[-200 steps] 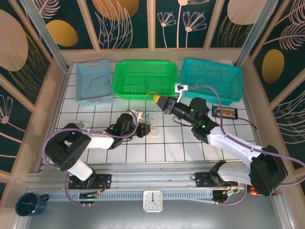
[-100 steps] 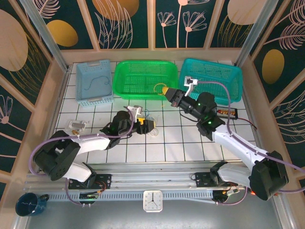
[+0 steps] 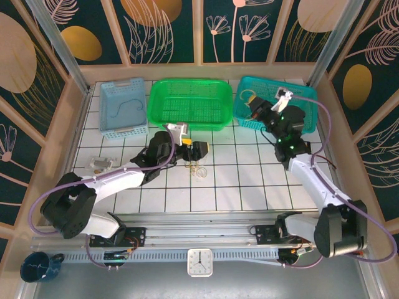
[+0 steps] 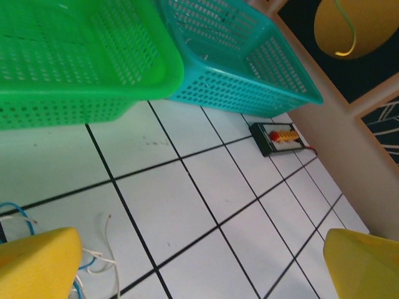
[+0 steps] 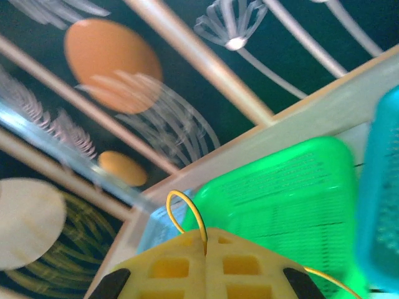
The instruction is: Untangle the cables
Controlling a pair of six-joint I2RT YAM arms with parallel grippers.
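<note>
The left arm (image 3: pixel 118 179) is lying low and stretched out from its base at the near left toward the middle of the table (image 3: pixel 249 180), with its wrist pointing right. The left jaws are standing wide apart and gripping nothing, just on the far side of the loose cables (image 3: pixel 198 168). These are lying in a small curly heap on the white tiles, near the green basket (image 3: pixel 187 99). The right arm (image 3: pixel 305 173) is rising from the near right and angling toward the far side, holding the right jaws over the left end of the teal basket (image 3: pixel 274 81). These jaws are pinching shut on a thin tan-gold cable (image 5: pixel 187 212), its loop sticking up above the yellow pads. A dark cable (image 3: pixel 128 103) seems to be resting in the pale blue basket (image 3: pixel 121 84) at the far left, though it is faint.
</note>
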